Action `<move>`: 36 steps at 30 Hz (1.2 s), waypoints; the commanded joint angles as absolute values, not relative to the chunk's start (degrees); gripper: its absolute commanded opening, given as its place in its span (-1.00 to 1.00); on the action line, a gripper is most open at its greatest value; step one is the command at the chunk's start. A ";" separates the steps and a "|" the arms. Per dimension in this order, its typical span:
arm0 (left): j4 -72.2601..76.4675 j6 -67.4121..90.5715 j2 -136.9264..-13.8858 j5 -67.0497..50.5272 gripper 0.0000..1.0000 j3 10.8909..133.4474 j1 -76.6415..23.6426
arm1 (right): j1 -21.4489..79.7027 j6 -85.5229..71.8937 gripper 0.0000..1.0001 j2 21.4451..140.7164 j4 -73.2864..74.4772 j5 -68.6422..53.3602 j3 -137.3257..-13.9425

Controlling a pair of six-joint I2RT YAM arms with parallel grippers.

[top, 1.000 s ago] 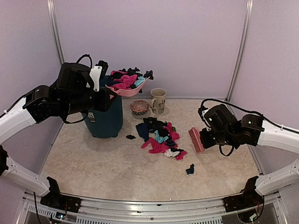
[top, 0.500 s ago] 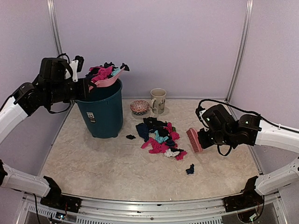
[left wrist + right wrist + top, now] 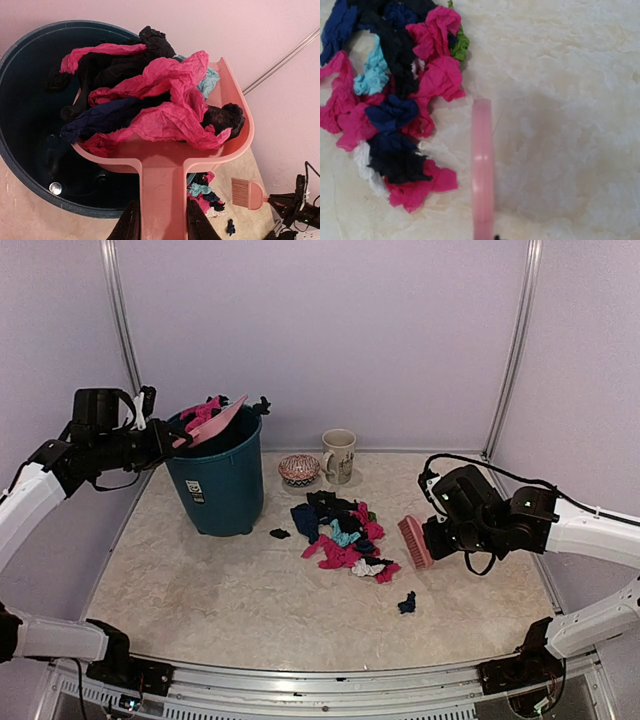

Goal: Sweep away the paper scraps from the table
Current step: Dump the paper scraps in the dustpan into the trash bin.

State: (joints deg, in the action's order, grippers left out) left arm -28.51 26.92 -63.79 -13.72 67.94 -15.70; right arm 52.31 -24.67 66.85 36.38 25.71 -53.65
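A pile of paper scraps (image 3: pixel 340 533) in pink, black, navy, teal and white lies mid-table (image 3: pixel 230 590); it also shows in the right wrist view (image 3: pixel 395 105). One navy scrap (image 3: pixel 407 603) lies apart near the front, one black scrap (image 3: pixel 280 533) by the bin. My left gripper (image 3: pixel 161 222) is shut on the handle of the pink dustpan (image 3: pixel 165 165), tilted over the teal bin (image 3: pixel 220 480) with several scraps (image 3: pixel 160 100) in it. My right gripper (image 3: pixel 440 537) holds the pink brush (image 3: pixel 414 540) just right of the pile; its fingers are hidden in the right wrist view, where only the brush (image 3: pixel 482 165) shows.
A mug (image 3: pixel 338 455) and a small patterned bowl (image 3: pixel 299 469) stand at the back behind the pile. The bin stands at the back left. A metal rail (image 3: pixel 300 680) runs along the front edge. Walls close the back and sides.
My left gripper moved the loaded dustpan left and tipped it over the bin's mouth. My right gripper with the brush shifted slightly left, toward the pile.
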 commanded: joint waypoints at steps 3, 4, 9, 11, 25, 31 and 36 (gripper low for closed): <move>-15.47 38.61 -60.29 -33.92 -1.00 62.26 -7.46 | 51.55 -25.04 -1.00 64.98 34.72 25.75 -52.32; -13.69 40.83 -60.09 -35.89 -1.00 61.36 -6.63 | 51.56 -25.13 -1.00 64.89 34.65 25.70 -52.17; -5.72 49.09 -59.49 -43.00 -1.00 57.01 -3.83 | 51.59 -25.56 -1.00 64.12 34.54 25.56 -51.47; -1.93 53.13 -59.50 -45.64 -1.00 55.16 -2.92 | 51.58 -25.64 -1.00 63.78 34.41 25.49 -51.14; 21.17 76.74 -58.45 -50.87 -1.00 47.45 -2.44 | 51.59 -25.93 -1.00 62.84 33.36 24.76 -51.22; 18.29 73.89 -58.45 -51.61 -1.00 49.75 -2.46 | 51.57 -25.67 -1.00 62.52 33.23 24.80 -52.37; 15.24 70.39 -58.14 -51.57 -1.00 50.97 -2.46 | 51.59 -24.80 -1.00 61.26 31.89 24.87 -53.54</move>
